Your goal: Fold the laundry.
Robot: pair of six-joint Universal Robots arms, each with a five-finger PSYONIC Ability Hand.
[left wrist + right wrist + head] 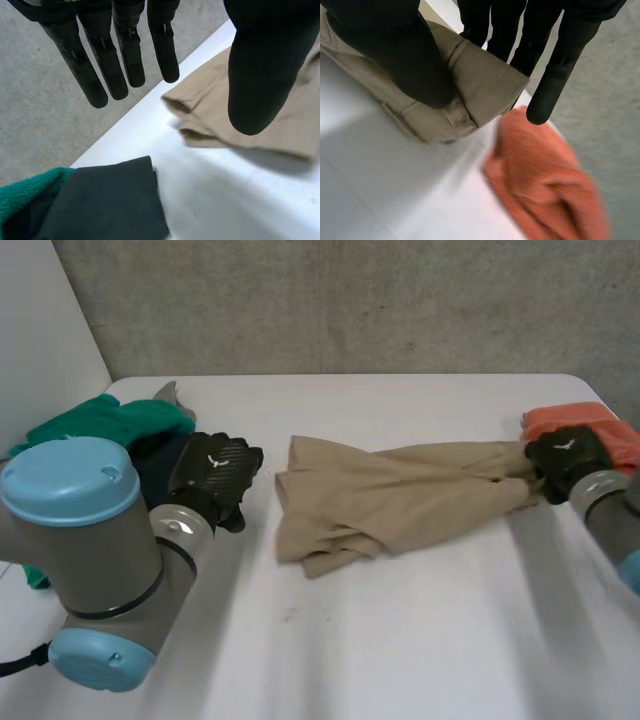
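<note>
A tan garment lies crumpled and stretched across the middle of the white table. My right hand is at the garment's right end. In the right wrist view its thumb pinches a thick hemmed edge of the tan garment against the fingers. My left hand hovers left of the garment, apart from it. Its fingers hang straight and hold nothing, with the tan garment's left edge beyond the fingertips.
An orange cloth lies right behind my right hand, and shows past its fingertips. A green cloth and a dark cloth are piled at the table's left edge, the dark cloth under my left hand.
</note>
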